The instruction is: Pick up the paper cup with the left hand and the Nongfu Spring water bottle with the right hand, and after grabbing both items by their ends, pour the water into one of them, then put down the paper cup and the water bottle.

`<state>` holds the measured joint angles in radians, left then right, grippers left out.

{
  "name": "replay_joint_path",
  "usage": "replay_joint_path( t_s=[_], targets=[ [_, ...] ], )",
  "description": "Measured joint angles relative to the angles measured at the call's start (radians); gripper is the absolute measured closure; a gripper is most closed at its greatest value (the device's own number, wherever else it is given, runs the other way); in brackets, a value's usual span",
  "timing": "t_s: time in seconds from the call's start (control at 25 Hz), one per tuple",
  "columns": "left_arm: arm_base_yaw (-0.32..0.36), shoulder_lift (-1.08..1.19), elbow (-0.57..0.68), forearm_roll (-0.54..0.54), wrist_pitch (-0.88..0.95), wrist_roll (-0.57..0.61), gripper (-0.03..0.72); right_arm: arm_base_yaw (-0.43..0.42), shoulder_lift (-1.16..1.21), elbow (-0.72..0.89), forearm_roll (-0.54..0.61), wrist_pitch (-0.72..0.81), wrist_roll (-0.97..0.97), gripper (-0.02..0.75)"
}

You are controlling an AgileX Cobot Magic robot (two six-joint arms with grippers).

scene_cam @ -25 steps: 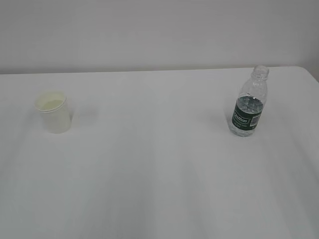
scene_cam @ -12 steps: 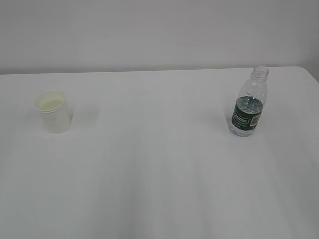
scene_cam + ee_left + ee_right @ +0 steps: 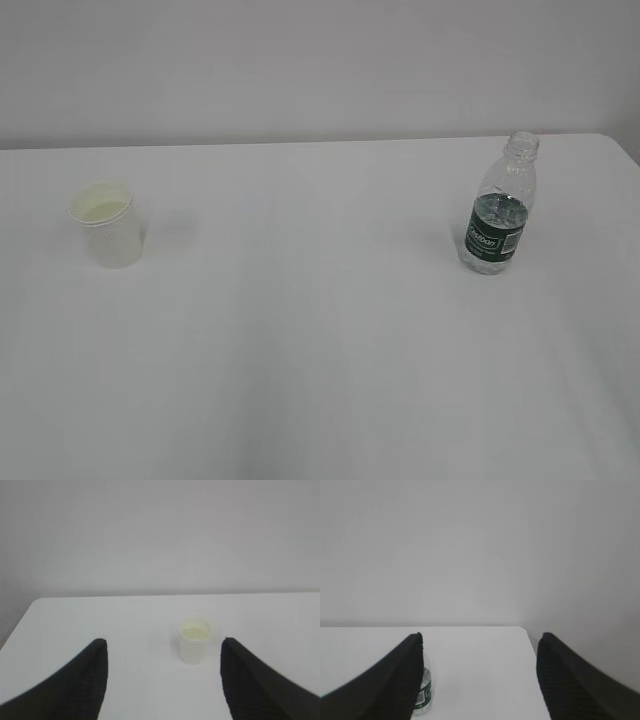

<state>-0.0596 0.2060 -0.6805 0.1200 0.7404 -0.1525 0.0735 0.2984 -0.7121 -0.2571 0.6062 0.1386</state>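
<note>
Table (image 3: 320, 380), white, fills most of the exterior frame, plain pale wall (image 3: 320, 60) across the top. No arms visible in that view.

Left hand (image 3: 162, 645): two black fingers (image 3: 92, 680) rise from the bottom corners of the left wrist frame, spread wide, nothing between them, holding nothing. Cup sits in the gap further out on the table, slightly right of centre, well apart from both fingers.

Right hand (image 3: 480, 639): black fingers (image 3: 402, 680) at lower left and lower right of the right wrist frame, spread wide, gripping nothing. Left finger overlaps the bottle in the picture, hiding most of it; contact can't be told from this view, bottle looks further away.

Bottle (image 3: 499, 205): right side of the exterior frame, upright on the table, no cap, dark green label band around the middle. In the right wrist frame only a sliver shows at lower left (image 3: 422, 692).

Water (image 3: 488, 262): clear, seen in the lower part of the bottle; surface line around the top of the label.

Cup (image 3: 106, 224): left side of the exterior frame, upright, white, cream inside, mouth up. Centre of the left wrist frame (image 3: 195, 640). Well apart from the bottle, roughly the same height in the frame.
</note>
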Motion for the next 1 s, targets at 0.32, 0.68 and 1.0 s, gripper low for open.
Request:
replay_joint_path(
  t_s=[0.32,0.68,1.0],
  targets=[
    [0.000,0.000,-0.087,-0.082,0.207,0.048,0.185,0.000,-0.004,-0.079,0.021,0.311,-0.030,0.200],
    [0.000,0.000,-0.090,-0.109,0.303,0.051,0.185,0.000,-0.075,-0.079,0.079,0.462,-0.036,0.200],
    [0.000,-0.002,-0.090,-0.128,0.345,0.051,0.197,0.000,-0.184,-0.081,0.126,0.607,-0.058,0.200]
  ],
)
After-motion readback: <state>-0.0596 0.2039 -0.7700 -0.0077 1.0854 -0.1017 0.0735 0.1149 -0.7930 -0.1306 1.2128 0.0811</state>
